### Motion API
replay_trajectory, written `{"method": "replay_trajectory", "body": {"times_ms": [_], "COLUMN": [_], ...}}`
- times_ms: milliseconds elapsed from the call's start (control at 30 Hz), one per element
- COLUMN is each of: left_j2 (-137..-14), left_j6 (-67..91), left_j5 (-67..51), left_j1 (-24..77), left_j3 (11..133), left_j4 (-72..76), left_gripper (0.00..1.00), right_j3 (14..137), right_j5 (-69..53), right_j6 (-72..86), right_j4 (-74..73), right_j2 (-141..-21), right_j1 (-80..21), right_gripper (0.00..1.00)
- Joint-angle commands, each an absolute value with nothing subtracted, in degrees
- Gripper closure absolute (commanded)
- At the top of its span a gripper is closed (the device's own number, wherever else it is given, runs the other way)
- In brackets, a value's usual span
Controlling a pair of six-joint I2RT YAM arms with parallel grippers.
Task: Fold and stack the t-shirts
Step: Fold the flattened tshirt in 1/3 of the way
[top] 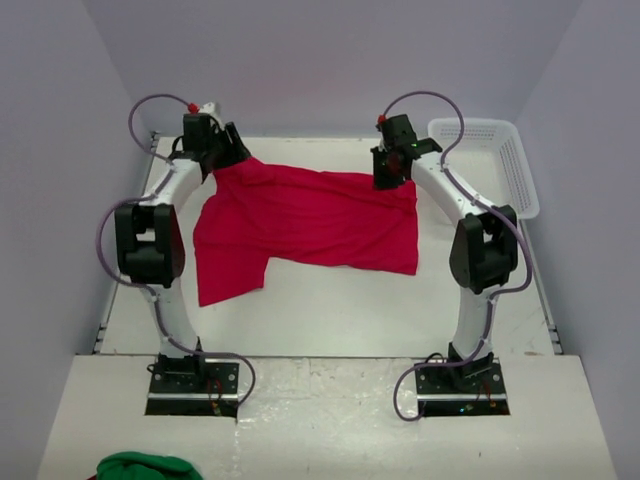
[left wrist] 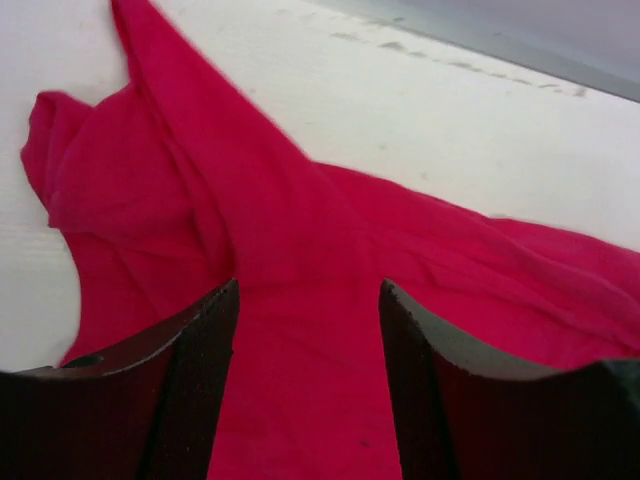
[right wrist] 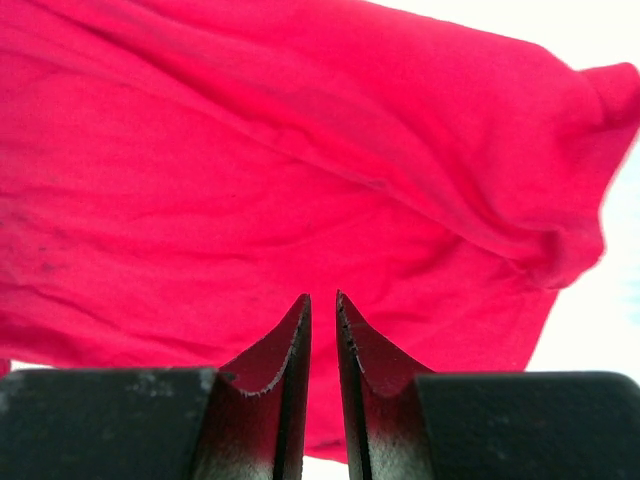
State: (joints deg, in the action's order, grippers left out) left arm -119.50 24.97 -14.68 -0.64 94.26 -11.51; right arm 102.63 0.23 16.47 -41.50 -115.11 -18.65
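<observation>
Red t-shirt (top: pixel 310 215) lies spread but rumpled on the desk (top: pixel 330 310), one flap trailing toward my left base and its far edge running between both hands. Left hand (left wrist: pixel 308 290) is at the far-left corner with fingers wide apart; cloth lies under and between them, nothing pinched. Right hand (right wrist: pixel 322 298) is over the far-right edge, closed to a thin slit, and I cannot tell whether any cloth is caught in it. Judged step: take both far corners for the first fold. To do it well, lower the left hand onto the raised ridge and close on one layer only. Confirm the right hand truly has the hem. Lift both evenly and draw the cloth taut before carrying it over, so that the wrinkles do not fold in.
</observation>
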Motion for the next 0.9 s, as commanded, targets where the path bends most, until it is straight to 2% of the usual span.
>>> {"method": "replay_trajectory", "body": {"times_ms": [0,133,200,233,267,300,367,467,667,867], "left_j2": [-107.68,-104.94,-106.08,-106.61,-107.92,-109.06,-109.77,-111.35,-115.57,-119.78], "left_j6": [19.78,19.33,21.08,22.31,22.93,23.46,24.34,25.92,29.44,30.15], "left_j5": [-1.18,-0.53,-0.26,-0.26,-0.26,0.78,0.44,-3.41,-7.2,-5.28], "left_j1": [4.56,4.75,4.75,4.83,5.1,5.36,5.36,5.36,5.27,4.75], "left_j3": [88.78,86.66,87.8,88.85,89.29,89.56,89.12,88.69,88.42,89.38], "left_j4": [-6.41,-7.1,-10.44,-13.07,-14.23,-15.28,-15.21,-14.42,-12.48,-13.27], "left_gripper": [0.4,0.39,0.54,0.64,0.8,0.83,0.82,0.74,0.74,0.73], "right_j3": [105.03,103.28,103.18,102.84,102.57,102.05,101.87,101.69,101.08,100.9], "right_j5": [-1.32,-0.71,-0.53,-0.18,-0.09,-0.09,-0.09,-0.09,1.06,0.44], "right_j6": [16.44,16.35,16.26,16.26,16.26,16.35,16.26,16.09,15.56,15.47], "right_j4": [-40.61,-39.82,-40.25,-40.08,-39.99,-39.64,-39.64,-39.81,-39.64,-39.64], "right_j2": [-113.12,-111.8,-111.45,-111.27,-110.75,-110.48,-110.13,-109.86,-109.25,-108.37], "right_j1": [-20.39,-20.92,-20.92,-20.92,-20.92,-20.92,-20.92,-20.83,-20.74,-20.21], "right_gripper": [0.82,0.82,0.82,0.82,0.82,0.82,0.82,0.82,0.82,0.82]}}
